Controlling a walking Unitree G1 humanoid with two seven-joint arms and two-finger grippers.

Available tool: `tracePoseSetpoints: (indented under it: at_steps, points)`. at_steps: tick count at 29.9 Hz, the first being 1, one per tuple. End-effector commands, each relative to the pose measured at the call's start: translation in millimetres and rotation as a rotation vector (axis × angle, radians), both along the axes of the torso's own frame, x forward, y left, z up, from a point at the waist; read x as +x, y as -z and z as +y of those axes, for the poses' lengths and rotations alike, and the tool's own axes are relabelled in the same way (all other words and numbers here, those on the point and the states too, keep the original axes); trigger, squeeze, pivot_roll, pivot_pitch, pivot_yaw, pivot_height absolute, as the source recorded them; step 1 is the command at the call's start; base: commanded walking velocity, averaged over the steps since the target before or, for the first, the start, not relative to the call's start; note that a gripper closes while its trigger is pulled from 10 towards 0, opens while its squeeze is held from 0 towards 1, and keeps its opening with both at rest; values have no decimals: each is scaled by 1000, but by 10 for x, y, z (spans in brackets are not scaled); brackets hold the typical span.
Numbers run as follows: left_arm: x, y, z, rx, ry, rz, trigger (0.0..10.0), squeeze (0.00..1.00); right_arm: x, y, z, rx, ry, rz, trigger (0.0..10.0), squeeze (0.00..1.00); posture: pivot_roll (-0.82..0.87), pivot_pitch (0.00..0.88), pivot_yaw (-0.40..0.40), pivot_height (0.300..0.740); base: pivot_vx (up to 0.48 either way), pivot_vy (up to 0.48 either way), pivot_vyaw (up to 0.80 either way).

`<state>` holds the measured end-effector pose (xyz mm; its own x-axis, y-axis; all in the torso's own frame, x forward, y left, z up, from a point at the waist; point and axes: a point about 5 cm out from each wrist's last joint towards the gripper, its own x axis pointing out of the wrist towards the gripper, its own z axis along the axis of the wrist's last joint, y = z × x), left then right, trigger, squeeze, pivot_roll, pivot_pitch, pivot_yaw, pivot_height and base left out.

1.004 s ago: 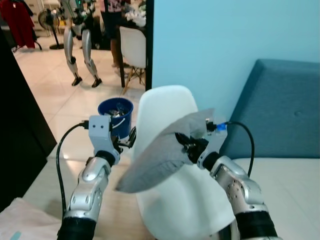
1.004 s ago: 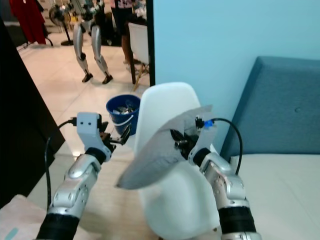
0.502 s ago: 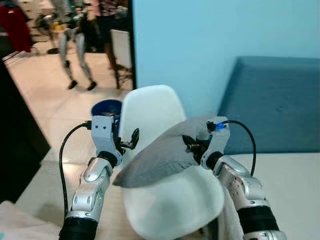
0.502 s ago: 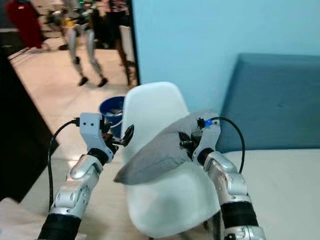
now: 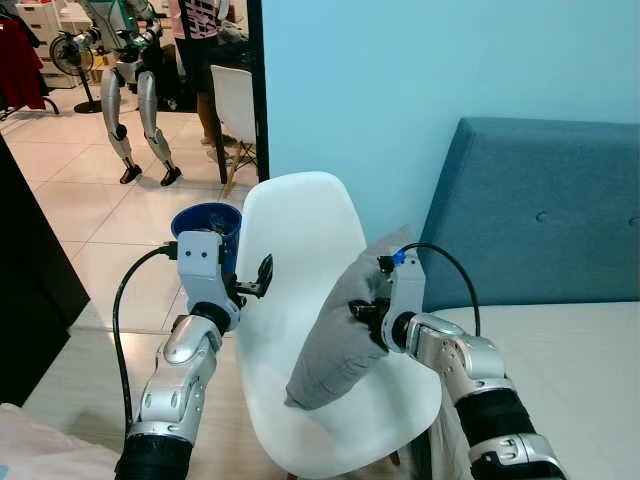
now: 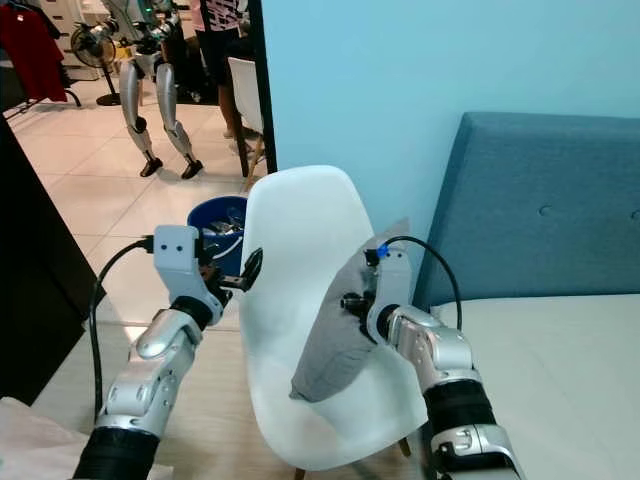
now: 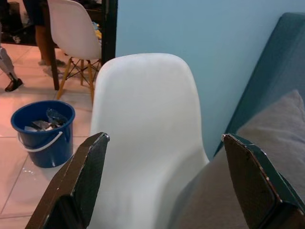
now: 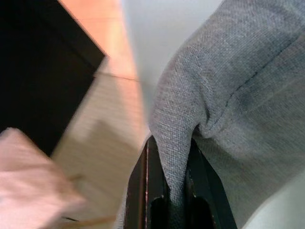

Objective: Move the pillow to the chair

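Blue bucket [image 5: 205,222] stands on the tiled floor [image 5: 90,210] behind and to the left of the chair; in the left wrist view it holds a loose heap of small items, too indistinct to identify, with its white handle hanging down the front.

Left tool [image 5: 262,277]: raised just left of the chair's backrest, fingers spread wide, holding nothing. It was in much the same pose 1.0 s ago.

White chair [image 5: 300,240]: shell seat, upright, facing the robot.

Grey pillow [image 5: 345,340]: pinched at a fold near its upper edge by the right tool [image 5: 357,311], fingers narrow and clamped on the fabric, as the right wrist view confirms. The pillow hangs steeply over the seat, top corner near the backrest, lower corner down by the seat pan; I cannot tell if it touches. At 1.0 s ago it was held higher and flatter, its free corner jutting left past the chair's edge; it has since swung down and rightward to within the shell.

Teal sofa [image 5: 540,215] against the blue wall on the right.
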<state>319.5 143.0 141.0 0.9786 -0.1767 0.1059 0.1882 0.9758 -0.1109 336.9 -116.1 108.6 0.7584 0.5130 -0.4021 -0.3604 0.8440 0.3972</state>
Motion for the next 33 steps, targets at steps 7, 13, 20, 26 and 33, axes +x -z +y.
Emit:
tracePoseSetpoints:
  at_steps: [7,13,20,26,33]
  points:
    - [-2,13,-7,11,2,3,10000,0,80,-509,210,288,-76,-182,10000,0,-32,0,-22,635,0,0,0]
    - [-9,22,-10,10,3,7,10000,0,117,-210,-15,-110,-8,-142,10000,0,-34,0,-22,615,0,0,0]
    - [-15,33,-16,9,4,10,10000,0,135,-132,-120,-331,-16,-142,10000,0,-34,0,-25,590,0,0,0]
    - [-22,46,-27,12,4,12,10000,0,118,5,-152,-467,-13,-66,10000,0,-26,0,-33,570,0,0,0]
    - [-28,52,-32,10,3,14,10000,0,274,-69,-448,-588,159,-71,10000,0,-26,0,-36,535,0,0,0]
